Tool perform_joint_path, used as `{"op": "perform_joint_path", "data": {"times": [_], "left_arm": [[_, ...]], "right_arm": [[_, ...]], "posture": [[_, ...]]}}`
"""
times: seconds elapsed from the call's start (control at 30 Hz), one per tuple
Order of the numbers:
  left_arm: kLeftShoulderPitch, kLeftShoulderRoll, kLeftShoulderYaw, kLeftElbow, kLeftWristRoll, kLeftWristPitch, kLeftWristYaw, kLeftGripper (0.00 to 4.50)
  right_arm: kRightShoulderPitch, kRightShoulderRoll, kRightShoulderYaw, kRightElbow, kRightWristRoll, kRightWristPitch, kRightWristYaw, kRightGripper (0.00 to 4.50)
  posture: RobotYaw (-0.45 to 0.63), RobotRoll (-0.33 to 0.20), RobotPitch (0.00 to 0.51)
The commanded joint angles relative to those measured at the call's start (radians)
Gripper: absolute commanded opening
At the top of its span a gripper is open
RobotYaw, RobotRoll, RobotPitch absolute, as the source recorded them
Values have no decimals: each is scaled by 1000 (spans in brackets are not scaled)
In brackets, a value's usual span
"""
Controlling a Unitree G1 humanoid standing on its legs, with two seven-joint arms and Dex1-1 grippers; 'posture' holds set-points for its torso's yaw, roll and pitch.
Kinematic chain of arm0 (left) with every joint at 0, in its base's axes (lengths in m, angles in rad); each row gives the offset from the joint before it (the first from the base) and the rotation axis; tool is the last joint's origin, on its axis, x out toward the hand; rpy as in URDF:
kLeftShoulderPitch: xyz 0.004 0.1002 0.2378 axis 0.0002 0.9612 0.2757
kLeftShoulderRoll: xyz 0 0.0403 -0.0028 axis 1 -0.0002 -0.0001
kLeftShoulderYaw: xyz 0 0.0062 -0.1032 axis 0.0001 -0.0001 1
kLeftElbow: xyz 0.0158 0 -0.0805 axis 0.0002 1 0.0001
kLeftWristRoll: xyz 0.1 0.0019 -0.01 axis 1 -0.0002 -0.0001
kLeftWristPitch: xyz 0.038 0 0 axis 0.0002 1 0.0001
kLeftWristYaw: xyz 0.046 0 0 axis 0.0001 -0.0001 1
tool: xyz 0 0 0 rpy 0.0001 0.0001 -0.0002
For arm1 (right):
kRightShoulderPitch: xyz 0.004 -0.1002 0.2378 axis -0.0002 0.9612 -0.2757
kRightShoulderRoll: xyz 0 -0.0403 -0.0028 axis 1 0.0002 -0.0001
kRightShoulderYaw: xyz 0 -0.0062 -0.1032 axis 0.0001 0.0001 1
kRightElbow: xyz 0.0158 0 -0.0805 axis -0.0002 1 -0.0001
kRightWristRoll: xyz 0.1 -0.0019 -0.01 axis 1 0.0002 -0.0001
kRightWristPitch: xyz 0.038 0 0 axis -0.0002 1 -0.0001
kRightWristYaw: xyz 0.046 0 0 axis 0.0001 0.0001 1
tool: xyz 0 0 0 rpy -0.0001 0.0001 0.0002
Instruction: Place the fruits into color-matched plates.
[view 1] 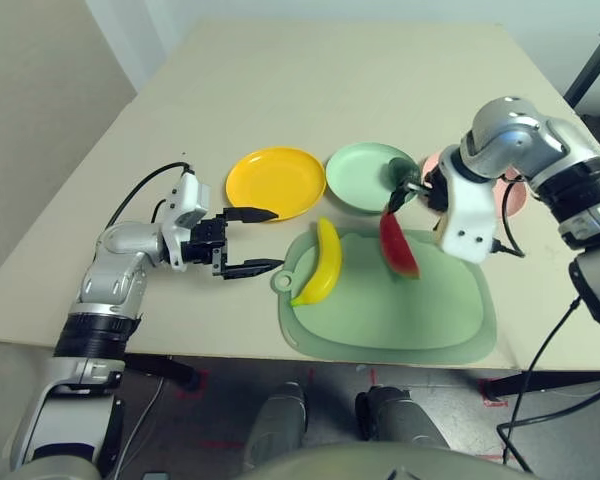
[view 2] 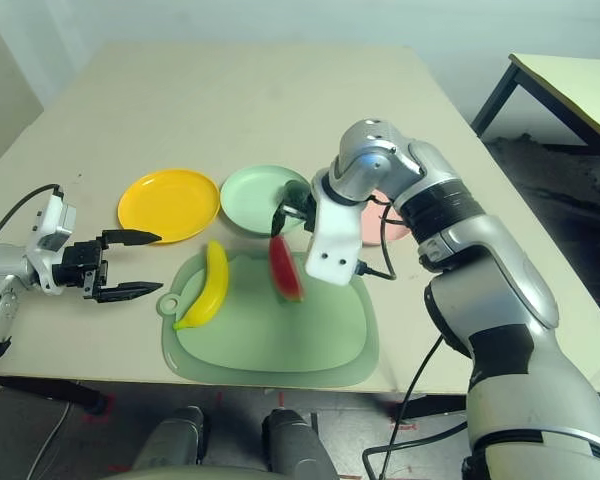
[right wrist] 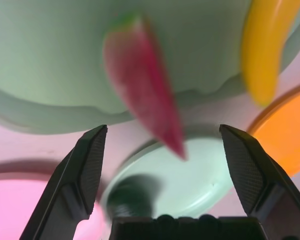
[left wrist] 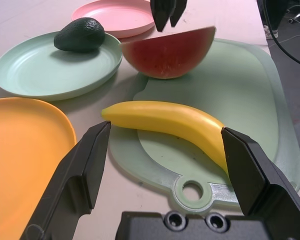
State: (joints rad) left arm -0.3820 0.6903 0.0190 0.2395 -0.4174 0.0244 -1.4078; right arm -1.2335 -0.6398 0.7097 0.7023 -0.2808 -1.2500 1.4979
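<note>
The red watermelon wedge [view 1: 398,243] sits at the far edge of the pale green mat [view 1: 400,310], blurred in the right wrist view. My right gripper [view 1: 400,190] hangs open just above it, touching nothing. The yellow banana [view 1: 322,262] lies on the mat's left part, partly over its edge. My left gripper [view 1: 252,240] is open and empty, left of the banana and pointing at it. The dark avocado [left wrist: 80,34] lies in the mint green plate [view 1: 360,180]. The yellow plate [view 1: 275,182] holds nothing. My right arm mostly hides the pink plate [left wrist: 115,15].
The mat has a ring tab [view 1: 283,281] facing the left gripper. The three plates stand in a row behind the mat. A second table [view 2: 570,80] stands off to the right. Open tabletop lies beyond the plates and to the left.
</note>
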Motion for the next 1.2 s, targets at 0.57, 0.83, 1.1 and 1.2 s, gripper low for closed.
{"op": "perform_joint_path", "data": {"times": [0.57, 0.83, 1.1, 1.2], "left_arm": [[62, 37, 22, -53, -5, 6, 20, 4500], [47, 41, 20, -40, -1, 4, 19, 4500], [41, 42, 20, -31, 1, -2, 15, 4500], [36, 42, 18, -26, 3, -5, 14, 4500]], "right_arm": [[-38, 105, 98, 280, -351, -125, -339, 4486], [-50, 112, 117, 326, -422, -125, -423, 4486], [-41, 110, 125, 332, -377, -122, -393, 4486], [-36, 108, 125, 327, -357, -118, -376, 4486]], "posture": [[111, 0, 109], [107, 0, 110], [103, 0, 107], [98, 0, 105]]}}
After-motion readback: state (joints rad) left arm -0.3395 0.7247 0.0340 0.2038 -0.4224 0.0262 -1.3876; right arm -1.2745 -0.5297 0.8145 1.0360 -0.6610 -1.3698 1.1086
